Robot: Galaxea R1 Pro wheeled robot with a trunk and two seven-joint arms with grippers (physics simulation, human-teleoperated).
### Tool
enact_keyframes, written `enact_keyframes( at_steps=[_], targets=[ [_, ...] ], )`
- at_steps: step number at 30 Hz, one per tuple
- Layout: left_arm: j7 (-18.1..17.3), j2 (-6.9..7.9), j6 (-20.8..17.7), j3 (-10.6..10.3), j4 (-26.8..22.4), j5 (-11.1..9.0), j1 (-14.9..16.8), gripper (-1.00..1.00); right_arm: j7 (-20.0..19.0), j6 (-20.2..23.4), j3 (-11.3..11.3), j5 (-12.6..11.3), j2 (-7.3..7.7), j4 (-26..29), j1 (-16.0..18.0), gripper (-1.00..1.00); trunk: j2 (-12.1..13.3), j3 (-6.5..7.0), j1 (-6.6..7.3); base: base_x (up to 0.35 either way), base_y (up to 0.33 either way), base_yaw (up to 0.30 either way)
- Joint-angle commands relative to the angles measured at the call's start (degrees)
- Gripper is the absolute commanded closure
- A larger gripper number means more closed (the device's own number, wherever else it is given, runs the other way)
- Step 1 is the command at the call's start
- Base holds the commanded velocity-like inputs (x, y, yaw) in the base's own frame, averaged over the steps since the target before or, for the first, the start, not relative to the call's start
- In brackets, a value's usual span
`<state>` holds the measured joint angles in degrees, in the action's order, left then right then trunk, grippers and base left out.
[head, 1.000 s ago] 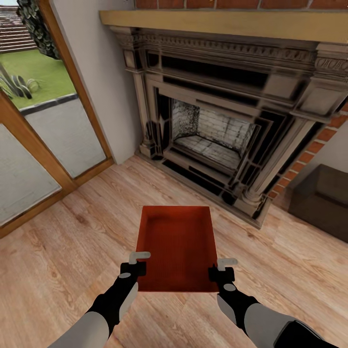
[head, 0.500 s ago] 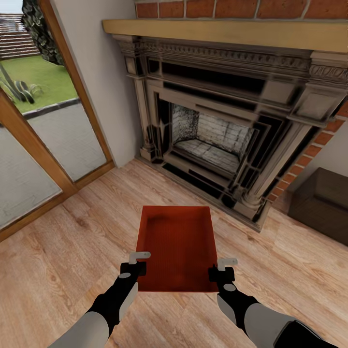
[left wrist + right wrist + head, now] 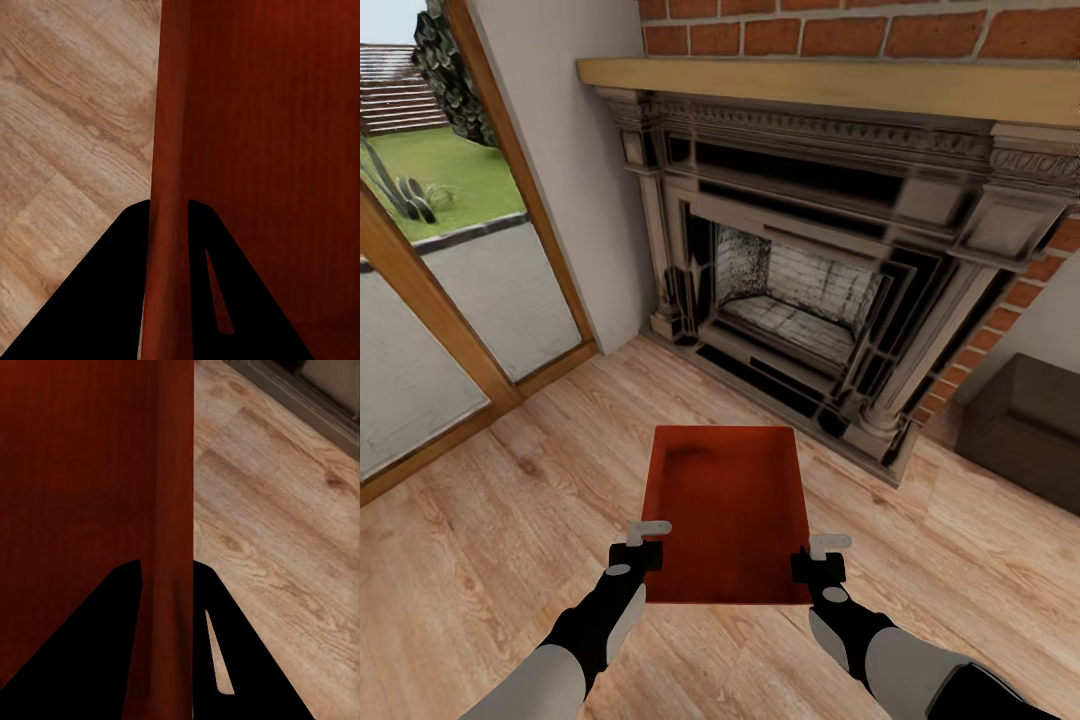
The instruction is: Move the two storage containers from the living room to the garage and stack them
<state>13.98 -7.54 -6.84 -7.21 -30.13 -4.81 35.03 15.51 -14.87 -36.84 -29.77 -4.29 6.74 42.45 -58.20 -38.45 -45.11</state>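
- Left hand (image 3: 643,541) and right hand (image 3: 822,556) clamped on side walls of storage container (image 3: 725,512), held above wood floor (image 3: 480,540).
- Ahead: brick fireplace (image 3: 810,270); dark cabinet (image 3: 1030,425) right, glass door (image 3: 450,290) left.

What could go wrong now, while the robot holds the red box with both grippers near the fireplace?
1. The left gripper and right gripper each pinch only a thin side wall of the box, near one end; it may tilt or slip.
2. The fireplace stands close ahead, so driving forward may bump the box into it.
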Motion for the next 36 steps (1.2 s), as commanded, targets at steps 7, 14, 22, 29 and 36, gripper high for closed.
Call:
enact_keyframes(
  at_steps=[7,14,22,29,36],
  targets=[
    [0.7,0.51,-0.3,4.0,-0.3,0.1,0.0,1.0,0.0,0.0,-0.1,-0.4,0.07,-0.4,0.0,1.0,0.0,0.6,0.0,0.0,0.0,0.0],
    [0.7,0.51,-0.4,4.0,-0.3,0.1,0.0,1.0,0.0,-0.1,-0.1,-0.4,0.07,-0.4,0.0,1.0,0.0,1.24,0.0,0.0,0.0,0.0],
    [0.7,0.51,-0.4,4.0,-0.3,0.1,0.0,1.0,0.0,-0.1,-0.1,-0.4,0.07,-0.4,0.0,1.0,0.0,1.98,0.0,0.0,0.0,0.0],
    [0.7,0.51,-0.4,4.0,-0.3,0.1,0.0,1.0,0.0,-0.1,-0.1,-0.4,0.07,-0.4,0.0,1.0,0.0,2.62,0.0,0.0,0.0,0.0],
    [0.7,0.51,-0.4,4.0,-0.3,0.1,0.0,1.0,0.0,-0.1,-0.1,-0.4,0.12,-0.4,0.0,1.0,0.0,3.26,0.0,0.0,0.0,0.0]
  ],
)
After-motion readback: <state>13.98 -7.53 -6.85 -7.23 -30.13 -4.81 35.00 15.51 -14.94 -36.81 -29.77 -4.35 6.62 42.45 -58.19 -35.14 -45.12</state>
